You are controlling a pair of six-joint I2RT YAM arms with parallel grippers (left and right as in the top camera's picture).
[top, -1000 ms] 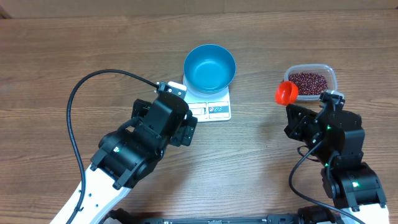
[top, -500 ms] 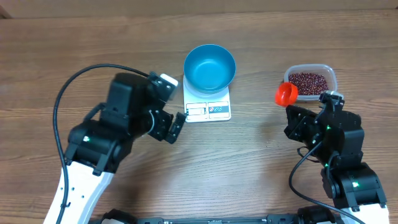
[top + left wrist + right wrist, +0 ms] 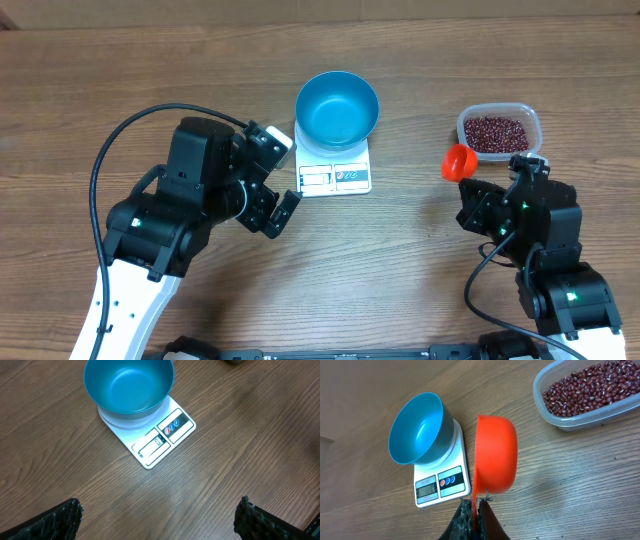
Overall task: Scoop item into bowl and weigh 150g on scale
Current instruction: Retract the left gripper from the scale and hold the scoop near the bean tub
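Kept the left gripper [image 3: 160,522] nearly still beside the scale [image 3: 335,178] within the last second, toward 8 o'clock of it, fingers spread wide and holding nothing. Drew the orange scoop [image 3: 495,455] slightly off the plastic tub [image 3: 535,125], toward 7 o'clock of it. Held by its handle [image 3: 474,492] in the right gripper [image 3: 474,509], fingers pinched tight. Tipped on its side, so most likely empty.

Means, as a judgement, a free path to the blue bowl [image 3: 337,108], which sits on the scale at 12 o'clock of the display [image 3: 426,491], yet no scooping done. Beans [image 3: 495,132] all in the tub, at 3 o'clock of the bowl; none visible in the bowl.

Cannot read the display digits. Shows only the scoop's back in the right wrist view, never its inside, with most of the handle lost between the fingers. Cuts the left fingers off at the bottom edge of the left wrist view.
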